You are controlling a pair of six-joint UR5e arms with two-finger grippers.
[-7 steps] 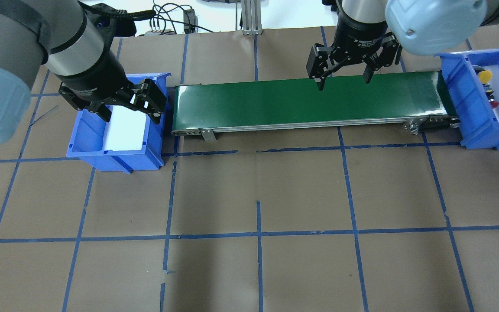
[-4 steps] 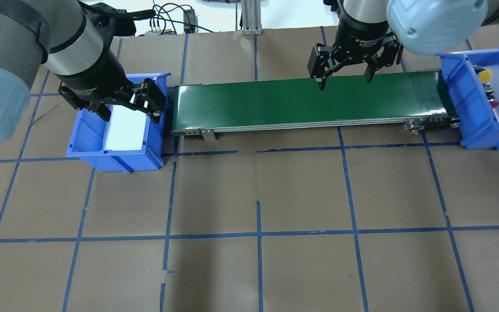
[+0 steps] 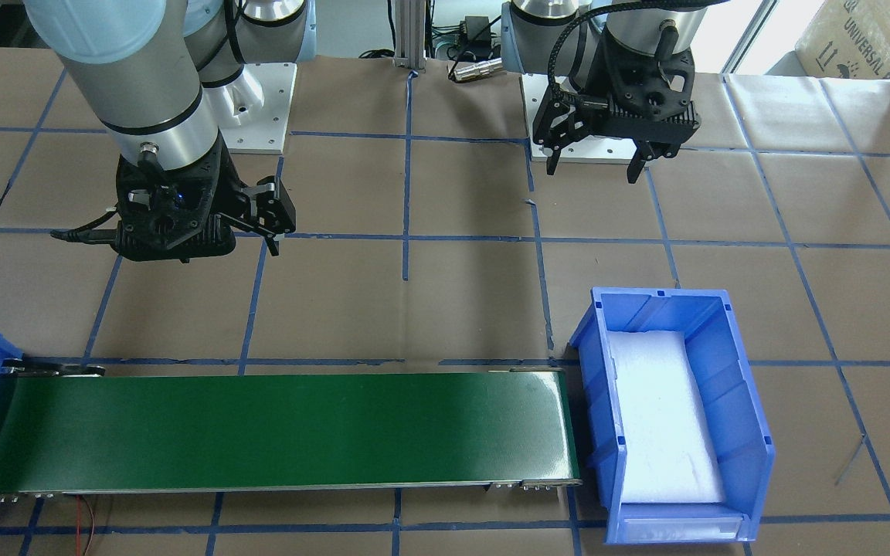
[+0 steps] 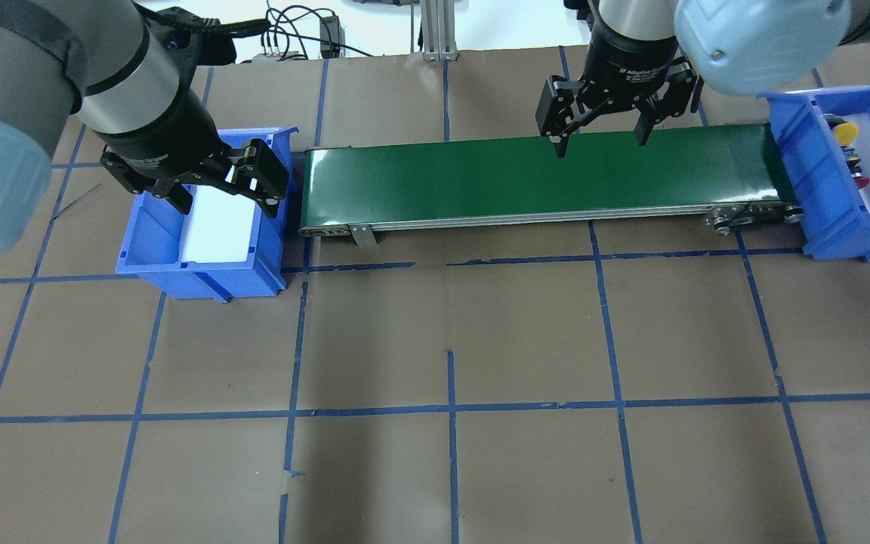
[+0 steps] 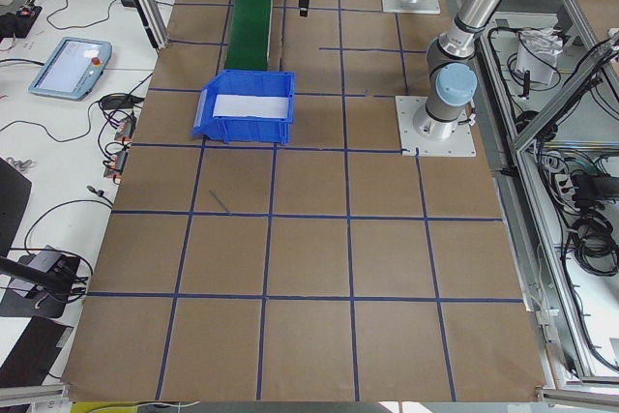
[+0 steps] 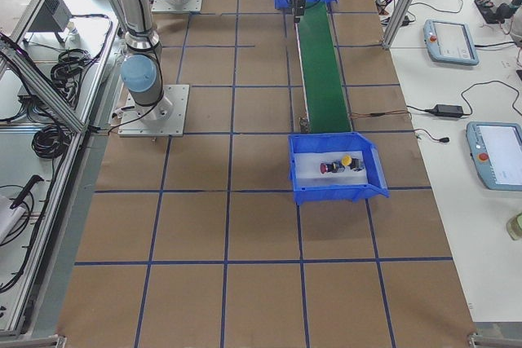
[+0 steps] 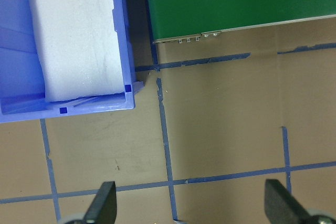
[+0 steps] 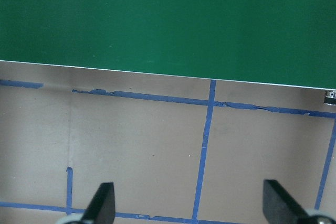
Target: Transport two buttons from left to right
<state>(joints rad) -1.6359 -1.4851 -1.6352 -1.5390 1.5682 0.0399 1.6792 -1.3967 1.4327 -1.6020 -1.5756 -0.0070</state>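
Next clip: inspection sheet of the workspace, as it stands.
Surface: brown paper-covered table with blue tape grid; green conveyor belt bare.
Job's things: yellow-capped button and red-capped button lie in the right blue plastic bin; left blue plastic bin holds only white foam.
Clutter: thin dark sliver on the paper beside the left bin.
Grippers: left gripper and right gripper open, empty.
Cables: black cables at the far table edge.
Surroundings: teach pendants on a side bench.
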